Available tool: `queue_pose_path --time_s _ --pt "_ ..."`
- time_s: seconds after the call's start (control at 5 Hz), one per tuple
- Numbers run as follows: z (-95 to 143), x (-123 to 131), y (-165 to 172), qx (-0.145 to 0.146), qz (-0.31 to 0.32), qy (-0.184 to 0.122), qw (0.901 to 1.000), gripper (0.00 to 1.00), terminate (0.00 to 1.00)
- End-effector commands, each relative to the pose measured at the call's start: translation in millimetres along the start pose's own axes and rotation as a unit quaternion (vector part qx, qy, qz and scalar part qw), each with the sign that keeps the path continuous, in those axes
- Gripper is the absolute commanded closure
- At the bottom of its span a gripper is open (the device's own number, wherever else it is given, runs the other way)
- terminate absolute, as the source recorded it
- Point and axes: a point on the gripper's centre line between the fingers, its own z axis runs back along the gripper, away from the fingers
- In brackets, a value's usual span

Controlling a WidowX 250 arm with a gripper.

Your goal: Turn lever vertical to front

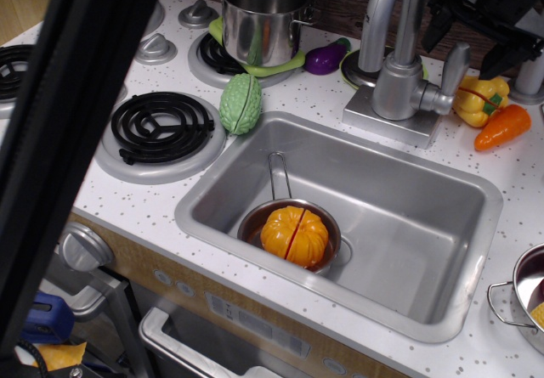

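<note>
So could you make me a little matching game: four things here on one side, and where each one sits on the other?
Things:
1. pumpkin
2. eggplant
3. lever
4. green gourd

Places:
A. on the counter between a burner and the sink
B. in a small pan inside the sink
C. on the faucet's right side, pointing up
D. behind the sink, beside the big pot

Pairs: 1-B, 2-D, 3-C, 4-A
</note>
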Motion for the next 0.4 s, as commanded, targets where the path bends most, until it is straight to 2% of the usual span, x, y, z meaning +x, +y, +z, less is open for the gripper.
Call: queue_pose_path --time_s 0.0,0.2 --pt "11.8 17.9 7.6 -0.025 0.023 -0.024 0.9991 1.00 0.00" --pt "8.6 13.1 4.6 -0.054 0.037 -0.017 0.9977 1.00 0.00"
